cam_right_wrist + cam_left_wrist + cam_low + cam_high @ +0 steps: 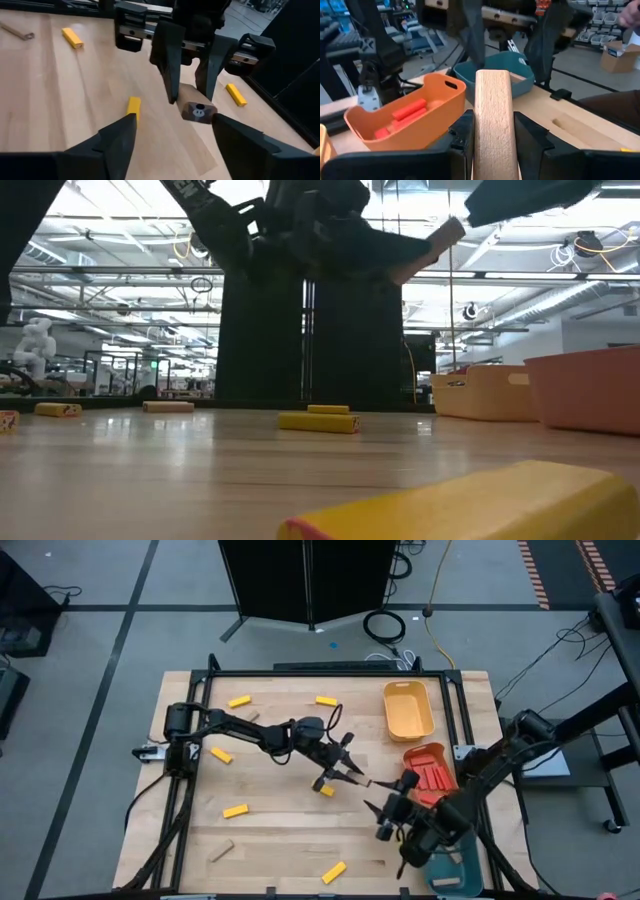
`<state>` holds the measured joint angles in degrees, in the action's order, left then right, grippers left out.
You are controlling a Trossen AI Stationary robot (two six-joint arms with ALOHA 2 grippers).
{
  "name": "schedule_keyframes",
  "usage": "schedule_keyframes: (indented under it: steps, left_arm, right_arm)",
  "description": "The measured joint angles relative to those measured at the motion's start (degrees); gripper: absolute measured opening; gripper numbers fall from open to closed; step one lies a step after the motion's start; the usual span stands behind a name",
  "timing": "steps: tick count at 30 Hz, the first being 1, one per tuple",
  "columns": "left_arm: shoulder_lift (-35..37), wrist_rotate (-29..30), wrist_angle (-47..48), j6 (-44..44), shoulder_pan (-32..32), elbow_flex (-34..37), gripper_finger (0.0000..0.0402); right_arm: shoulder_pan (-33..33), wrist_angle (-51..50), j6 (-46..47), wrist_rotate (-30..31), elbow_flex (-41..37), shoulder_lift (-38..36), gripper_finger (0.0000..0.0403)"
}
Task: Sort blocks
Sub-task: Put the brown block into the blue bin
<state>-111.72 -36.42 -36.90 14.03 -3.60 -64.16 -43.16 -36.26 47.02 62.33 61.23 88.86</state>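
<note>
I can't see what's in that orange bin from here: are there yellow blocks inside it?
No. In the left wrist view the orange tray holds only red blocks; no yellow ones lie in it.

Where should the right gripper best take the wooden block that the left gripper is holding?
Its free end: the tan wooden block juts past the left gripper toward the open right gripper, so come straight at that bare end.

Tabletop (280, 830): pale wood with visible grain and a light sheen. Held block (492, 125): unpainted, smooth wood. Yellow blocks (318, 422): matt painted finish. Orange tray (410, 122) and teal tray (492, 70): smooth moulded plastic. Left gripper (492, 145): matt black jaws.
</note>
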Motion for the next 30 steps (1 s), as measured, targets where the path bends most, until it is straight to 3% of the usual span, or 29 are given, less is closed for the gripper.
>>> schedule_keyframes:
  steps: [5, 12, 30]
  left_arm:
    - [-0.04, 0.12, -1.19, 0.30, -0.13, 0.03, 0.0092]
    - [0.00, -0.11, -2.29, 3.29, 0.35, -0.02, 0.0092]
    - [0.00, 0.02, -3.27, 6.00, 0.11, -0.02, 0.0092]
  right_arm:
    - [2.52, 0.28, -1.89, -0.81, 0.00, -0.02, 0.0281]
    - [5.05, 2.29, -5.08, -0.90, 0.00, 0.00, 0.0282]
    - [7.61, 8.77, -6.39, -0.90, 0.00, -0.22, 0.0196]
